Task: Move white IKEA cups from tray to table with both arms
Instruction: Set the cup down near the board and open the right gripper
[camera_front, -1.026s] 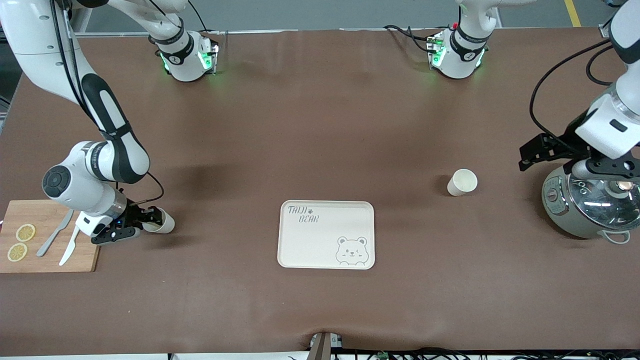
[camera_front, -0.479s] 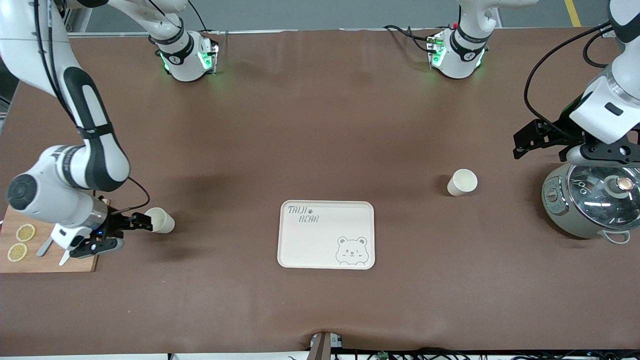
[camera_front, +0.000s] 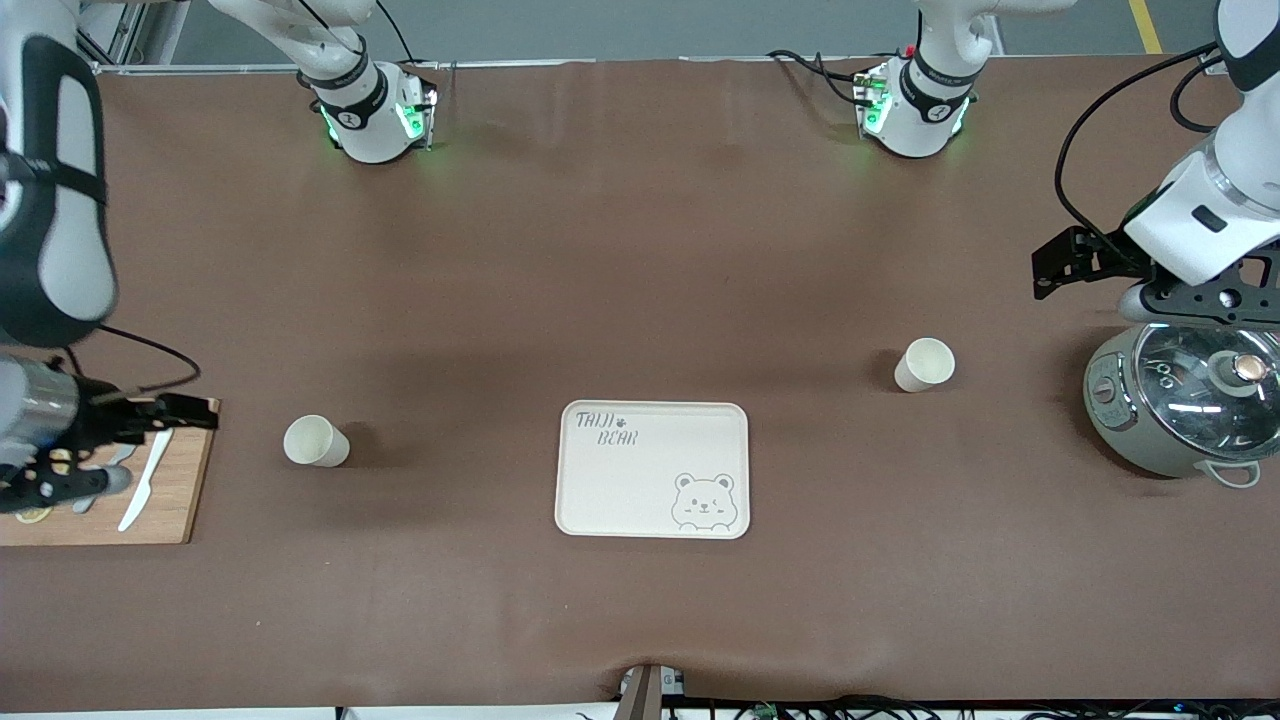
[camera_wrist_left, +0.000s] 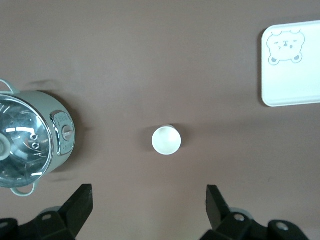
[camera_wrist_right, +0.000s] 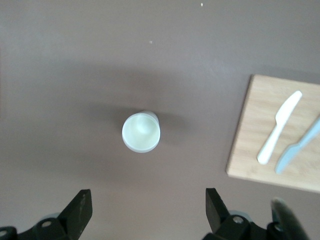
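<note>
Two small cream-white cups, plain, handleless and slightly tapered with round rims, stand upright on the desk: one cup at lower left of the front view, toward the right arm's end, and the other cup right of centre, toward the left arm's end and a little farther from the front camera. Between them, nearer the camera, lies a pale tray (printed with a bear and some lettering), bare of cups. The desk is covered in a matte brown sheet, faintly creased; a grey floor strip and a yellow line show along the top edge. The right pincer hangs at the left edge of the frame over a wooden board carrying a white knife; its wrist view shows its fingers spread wide and empty, with the cup well apart from them. The left pincer is up at the right edge, beside a grey-green pot with a glass lid; its fingers are likewise wide apart, holding nothing, the cup away from them. Much of the right arm is cut off by the frame, and it covers part of the board, so what else lies there is hard to make out.
</note>
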